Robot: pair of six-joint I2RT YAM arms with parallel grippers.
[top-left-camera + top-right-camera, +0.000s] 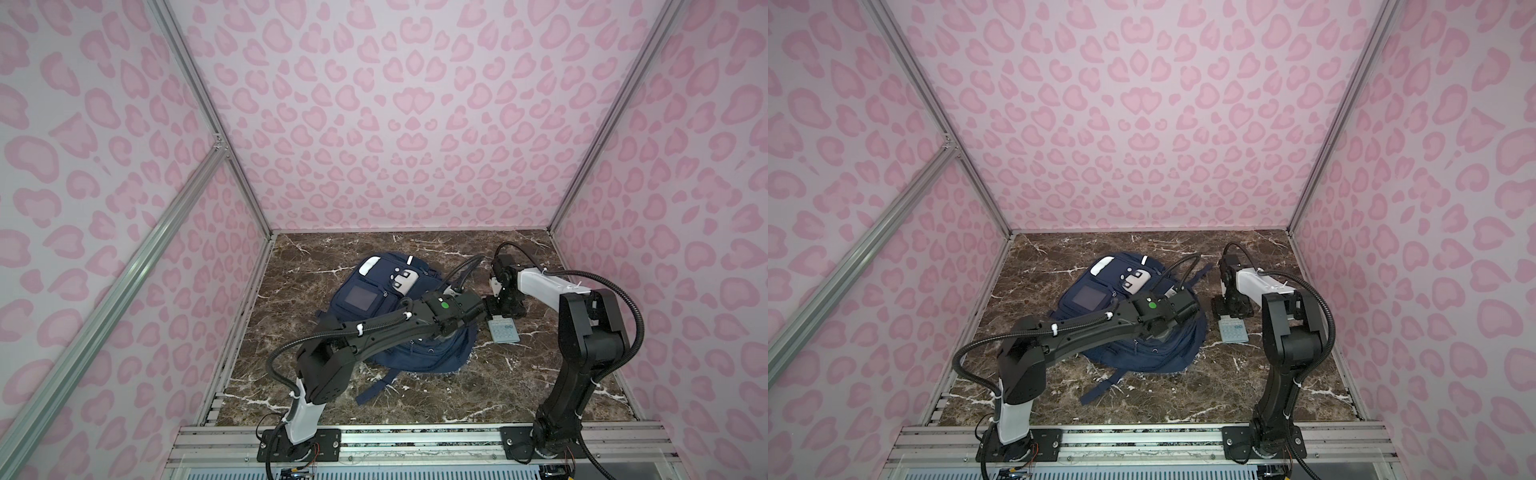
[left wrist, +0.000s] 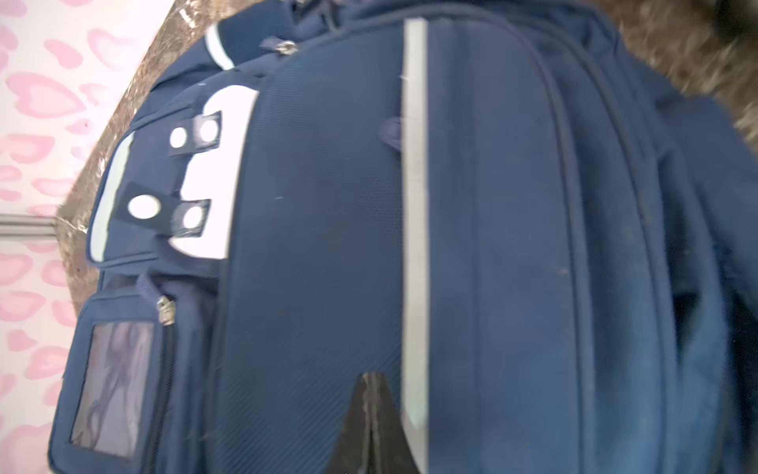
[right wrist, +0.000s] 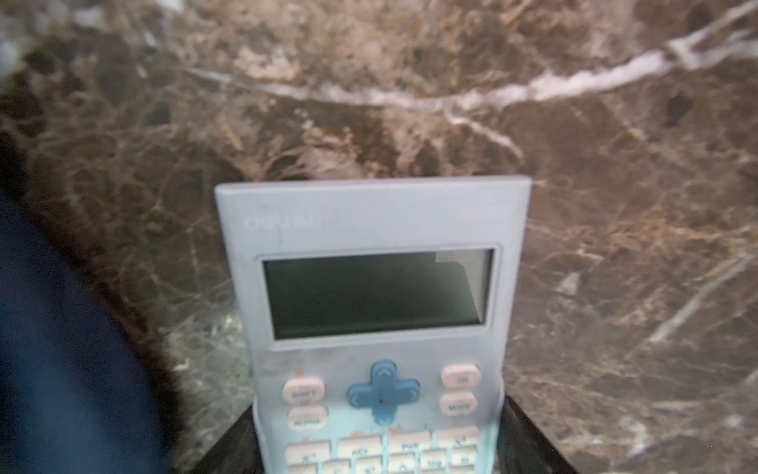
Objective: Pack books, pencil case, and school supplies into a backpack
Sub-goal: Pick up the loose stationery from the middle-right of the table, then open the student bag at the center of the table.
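The navy backpack [image 1: 415, 357] [image 1: 1167, 353] lies flat on the marble table in both top views, its front pockets facing up. My left gripper [image 1: 486, 309] [image 2: 371, 410] hovers over its right side. Its fingers are shut together beside the grey reflective stripe [image 2: 414, 205], with nothing showing between them. Just right of the backpack, the pale grey-blue calculator [image 1: 504, 331] [image 1: 1233, 331] [image 3: 377, 287] lies on the table. My right gripper [image 1: 505, 311] [image 3: 377, 447] is shut on the calculator's keypad end, one black finger against each long side. The books and pencil case are out of view.
A loose backpack strap [image 1: 374, 388] trails toward the front rail [image 1: 415, 436]. Pink-patterned walls close in the table on three sides. Bare marble [image 1: 540, 374] shows in front of and right of the calculator. Only the left arm is above the backpack's right side.
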